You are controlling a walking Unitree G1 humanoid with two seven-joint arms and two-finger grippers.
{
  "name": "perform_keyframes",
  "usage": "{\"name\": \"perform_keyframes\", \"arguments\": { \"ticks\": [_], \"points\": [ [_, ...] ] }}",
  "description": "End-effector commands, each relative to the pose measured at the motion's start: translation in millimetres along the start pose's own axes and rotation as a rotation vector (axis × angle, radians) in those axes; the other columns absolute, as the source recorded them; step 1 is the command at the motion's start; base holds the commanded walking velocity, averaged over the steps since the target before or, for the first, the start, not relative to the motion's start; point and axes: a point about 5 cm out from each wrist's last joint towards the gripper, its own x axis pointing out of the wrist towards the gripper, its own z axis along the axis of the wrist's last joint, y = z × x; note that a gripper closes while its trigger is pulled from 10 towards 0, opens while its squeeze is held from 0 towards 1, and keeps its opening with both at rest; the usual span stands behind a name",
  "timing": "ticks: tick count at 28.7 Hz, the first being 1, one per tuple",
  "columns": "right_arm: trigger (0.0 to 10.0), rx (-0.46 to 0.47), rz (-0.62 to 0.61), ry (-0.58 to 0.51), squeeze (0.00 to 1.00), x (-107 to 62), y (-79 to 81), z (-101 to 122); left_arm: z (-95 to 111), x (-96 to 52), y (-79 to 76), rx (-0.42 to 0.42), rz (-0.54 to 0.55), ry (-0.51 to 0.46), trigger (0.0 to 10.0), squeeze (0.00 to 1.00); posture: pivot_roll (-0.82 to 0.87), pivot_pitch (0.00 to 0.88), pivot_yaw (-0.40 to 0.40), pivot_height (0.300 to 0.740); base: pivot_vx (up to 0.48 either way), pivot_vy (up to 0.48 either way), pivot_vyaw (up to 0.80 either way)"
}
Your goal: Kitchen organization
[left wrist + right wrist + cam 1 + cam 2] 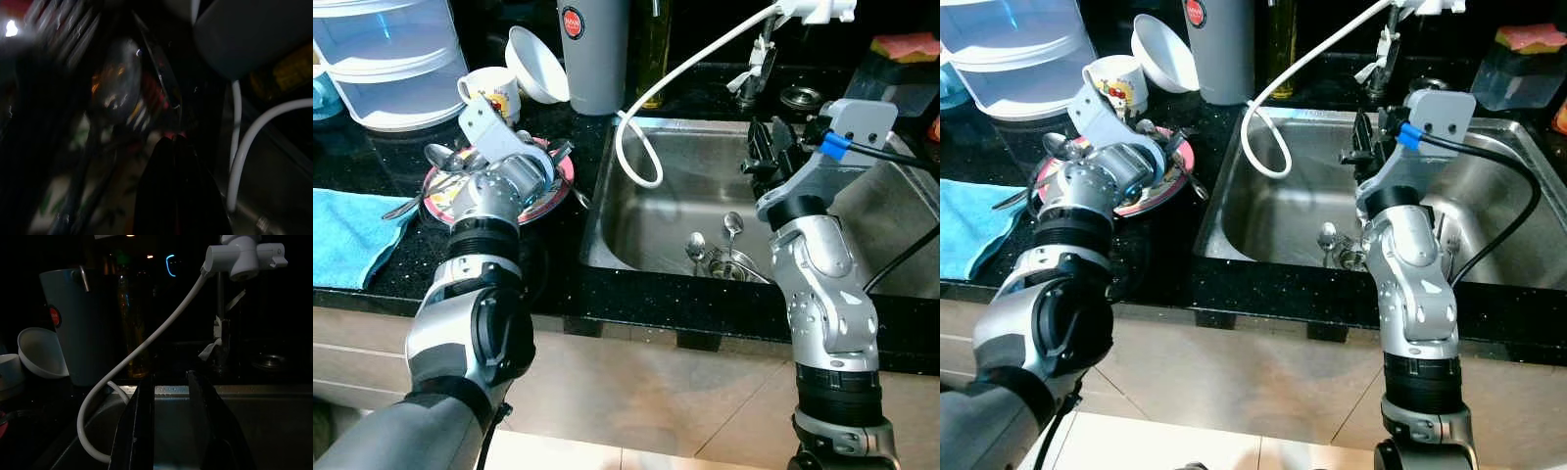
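Reaching over the plate [438, 201] on the desk [372, 157], our left gripper [172, 147] hangs fingers together above the cutlery [440, 157] piled there, likely lining up a pick. Further right, our right gripper [170, 396] hovers over the sink [646, 235], fingers apart, where two spoons [715, 245] wait.

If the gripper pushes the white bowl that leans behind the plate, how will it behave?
The white bowl already rests tilted on its side, so it would probably rock or roll. It looks like ceramic, likely fragile and smooth. The cup beside it might get knocked.
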Motion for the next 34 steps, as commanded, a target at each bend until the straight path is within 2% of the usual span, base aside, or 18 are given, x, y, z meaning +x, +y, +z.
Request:
{"name": "perform_keyframes", "arguments": {
  "ticks": [1, 2, 3, 4, 5, 9, 10, 11, 14, 16, 18, 20, 27, 30, 31, 33, 34],
  "points": [
    [10.0, 0.006, 0.003, -0.013, 0.0, 1.2, 0.6, 2, 20, -5.1, -13.5, 0.07, -0.071, -0.115, 10.0, 0.0, 0.02, 0.085, 0.06, 0.74, 0.0, 0.0, 0.0],
    [10.0, 0.006, 0.003, -0.013, 0.0, 1.2, 0.6, 2, 20, -5.1, -13.5, 0.07, -0.071, -0.115, 10.0, 0.0, 0.02, 0.085, 0.06, 0.74, 0.0, 0.0, 0.0],
    [10.0, 0.006, 0.003, -0.015, 0.0, 1.5, 0.4, 3, 26, -9.3, -24.2, 0.095, -0.131, -0.159, 10.0, 0.0, 0.02, 0.085, 0.06, 0.74, 0.0, 0.0, 0.0],
    [10.0, 0.005, 0.003, -0.021, 0.0, 1.8, 0.2, 4, 33, -18.0, -42.5, 0.154, -0.249, -0.219, 10.0, 0.0, 0.02, 0.082, 0.062, 0.74, 0.0, 0.0, 0.0],
    [10.0, 0.004, 0.002, -0.022, 0.0, 1.9, -0.1, 4, 34, -22.4, -50.7, 0.204, -0.304, -0.244, 10.0, 0.0, 0.02, 0.082, 0.062, 0.74, 0.0, 0.0, 0.0],
    [10.0, 0.003, -0.003, -0.026, 0.0, 2.0, -1.2, 5, 26, -31.7, -69.0, 0.338, -0.45, -0.252, 10.0, 0.0, 0.03, 0.073, 0.063, 0.74, 0.0, 0.0, 0.0],
    [10.0, 0.003, -0.005, -0.027, 0.0, 2.0, -1.5, 5, 22, -33.0, -72.1, 0.374, -0.481, -0.249, 10.0, 0.0, 0.03, 0.073, 0.063, 0.74, 0.0, 0.0, 0.0],
    [10.0, 0.003, -0.005, -0.027, 0.0, 2.0, -1.5, 5, 22, -33.0, -72.1, 0.374, -0.481, -0.249, 10.0, 0.0, 0.03, 0.073, 0.063, 0.74, 0.0, 0.0, 0.0],
    [10.0, 0.003, -0.006, -0.032, 0.0, 2.2, -1.4, 6, 7, -33.7, -76.0, 0.449, -0.57, -0.183, 10.0, 0.0, 0.03, 0.065, 0.066, 0.74, 0.0, 0.0, 0.0],
    [10.0, 0.003, -0.006, -0.04, 0.0, 2.3, -1.3, 7, -10, -38.2, -78.3, 0.494, -0.703, -0.13, 10.0, 0.0, 0.02, 0.062, 0.068, 0.74, 0.0, 0.0, 0.0],
    [10.0, 0.002, -0.01, -0.047, 0.0, 2.3, -2.2, 9, -26, -39.6, -76.3, 0.538, -0.767, -0.081, 10.0, 0.0, 0.02, 0.062, 0.068, 0.74, 0.0, 0.0, 0.0],
    [10.0, 0.001, -0.012, -0.049, 0.0, 2.3, -2.6, 10, -34, -38.7, -74.3, 0.585, -0.765, -0.062, 10.0, 0.0, 0.02, 0.063, 0.069, 0.74, 0.0, 0.0, 0.0],
    [10.0, -0.003, -0.015, -0.049, 0.0, 1.1, -3.3, 10, -55, -39.9, -72.4, 0.637, -0.8, -0.01, 10.0, 0.0, 0.02, 0.066, 0.069, 0.74, 0.0, 0.0, 0.0],
    [10.0, -0.004, -0.016, -0.049, 0.0, 1.0, -3.4, 10, -58, -40.5, -72.4, 0.632, -0.811, -0.004, 10.0, 0.0, 0.02, 0.074, 0.07, 0.74, 0.0, 0.0, 0.0],
    [10.0, -0.005, -0.018, -0.05, 0.0, 1.2, -3.8, 10, -62, -40.7, -73.4, 0.601, -0.829, -0.012, 10.0, 0.0, 0.02, 0.084, 0.068, 0.74, 0.0, 0.0, 0.0],
    [10.0, -0.006, -0.019, -0.051, 0.0, 1.2, -4.1, 10, -63, -40.7, -73.3, 0.602, -0.835, -0.02, 10.0, 0.0, 0.02, 0.084, 0.068, 0.74, 0.0, 0.0, 0.0],
    [10.0, -0.006, -0.019, -0.051, 0.0, 1.4, -4.2, 10, -66, -39.7, -72.9, 0.635, -0.829, -0.022, 10.0, 0.0, 0.02, 0.087, 0.067, 0.74, 0.0, 0.0, 0.0]
  ]
}}
